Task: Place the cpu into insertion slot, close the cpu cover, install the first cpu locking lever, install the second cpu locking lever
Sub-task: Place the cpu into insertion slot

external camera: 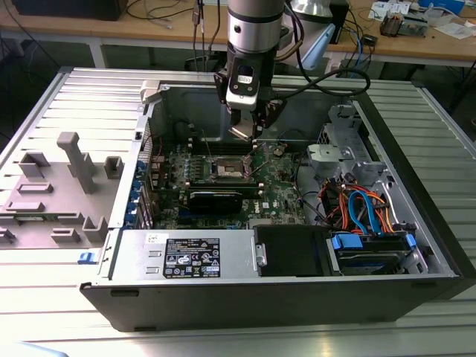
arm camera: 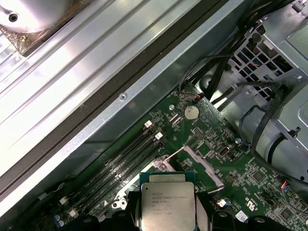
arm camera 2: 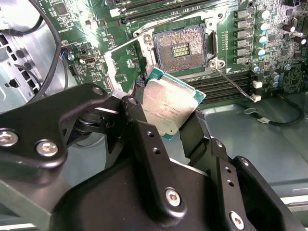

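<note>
Arm over the open computer case (external camera: 223,316), which lies on its side on a ribbed metal table (external camera: 44,97).

- Gripper (external camera: 247,132) hangs at the far side of the case, above the green motherboard (external camera: 279,195).
- In the second wrist view the gripper (arm camera 2: 166,120) has its two black fingers (arm camera 2: 137,120) closed only as far as the chip allows, pinching the cpu (arm camera 2: 168,103) by opposite edges. The metal top is tilted, with one corner pointing toward the socket.
- The first wrist view has the cpu (arm camera: 167,207) seen flat-on, with dark finger shapes on either side of it.
- Cpu is in the air, clear of the board, not seated.
- Insertion slot (arm camera 2: 180,45) lies open just beyond the chip, its dark centre and grid of contacts bare. In the exterior view the slot (external camera: 225,169) sits near the middle of the board, just nearer than the gripper.
- Cpu cover (arm camera 2: 110,72) is swung up on its hinge beside the slot (green board shows through its window). It appears in the first wrist view as a raised silvery frame (arm camera: 204,166).
- One thin wire locking lever (arm camera 2: 236,84) stands loose, angling out from the slot's corner across the long black memory slots (arm camera 2: 211,91).
- Toward the exterior view's right: a bundle of blue and orange cables (external camera: 364,208).
- Toward the exterior view's left, outside the case: a grey plastic fixture (external camera: 71,160) on the table.
</note>
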